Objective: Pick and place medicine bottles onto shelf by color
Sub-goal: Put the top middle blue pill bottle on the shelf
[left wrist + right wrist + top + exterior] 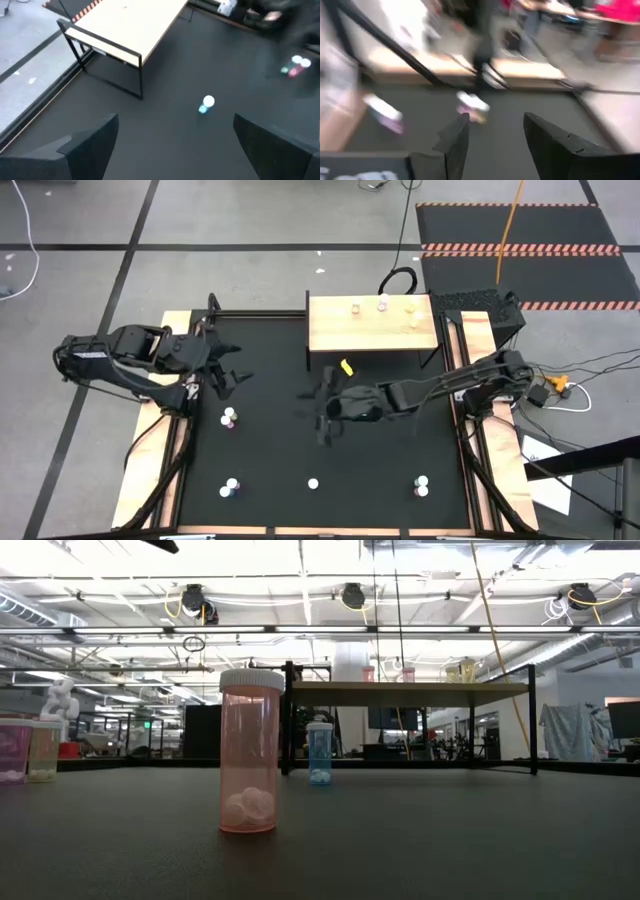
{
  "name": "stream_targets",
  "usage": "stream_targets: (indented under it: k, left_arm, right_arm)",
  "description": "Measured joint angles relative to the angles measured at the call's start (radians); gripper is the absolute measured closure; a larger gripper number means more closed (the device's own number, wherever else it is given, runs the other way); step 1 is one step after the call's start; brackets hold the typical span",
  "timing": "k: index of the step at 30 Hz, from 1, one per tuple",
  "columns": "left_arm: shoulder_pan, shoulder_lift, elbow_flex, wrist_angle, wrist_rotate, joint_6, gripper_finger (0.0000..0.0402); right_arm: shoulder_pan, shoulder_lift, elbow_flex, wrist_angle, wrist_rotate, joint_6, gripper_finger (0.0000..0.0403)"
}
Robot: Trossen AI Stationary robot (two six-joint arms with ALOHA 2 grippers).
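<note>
The light-wood shelf (372, 330) stands at the table's far edge with several tiny bottles (382, 304) on top. More white-capped bottles stand on the black table: two at the left (229, 418) and three groups near the front edge (232, 487) (313, 484) (421, 486). The low view shows a pink bottle (248, 755) close by and a blue one (320, 752) nearer the shelf. The blue bottle also shows in the left wrist view (206, 103). My left gripper (228, 375) (175, 145) is open and empty at the table's left. My right gripper (322, 418) (492, 145) is open and empty over the table's middle.
Thin black shelf legs (141, 80) stand on the table at the far side. Pale wooden strips (150, 470) edge the table on the left and right. Cables and a small orange part (555, 385) lie beyond the right edge.
</note>
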Motion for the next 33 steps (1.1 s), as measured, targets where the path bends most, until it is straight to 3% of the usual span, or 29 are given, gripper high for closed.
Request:
stream_targets:
  k: [2,7,14,18,27,33]
  left_arm:
    - [-0.009,-0.001,0.000,0.005,-0.002,-0.013,0.0009]
    - [-0.016,0.006,0.000,0.018,-0.002,-0.027,0.0009]
    - [-0.016,0.022,0.000,0.018,-0.002,-0.057,0.0009]
    - [-0.017,0.038,0.000,0.016,0.007,-0.100,0.0009]
    - [-0.017,0.076,-0.001,0.017,0.006,-0.115,0.0009]
    - [-0.015,0.097,-0.001,0.022,0.000,-0.101,0.0009]
  right_arm:
    - [-0.030,0.004,-0.004,-0.093,0.035,-0.035,0.0208]
    - [-0.110,0.044,-0.002,-0.268,-0.116,0.088,0.0171]
    - [-0.141,0.100,-0.058,-0.284,-0.205,0.118,0.0125]
    - [-0.155,0.102,-0.128,-0.224,-0.329,0.219,0.0129]
    - [-0.159,0.095,-0.258,-0.131,-0.335,0.189,0.0143]
    - [-0.161,0.117,-0.265,-0.096,-0.356,0.175,0.0146]
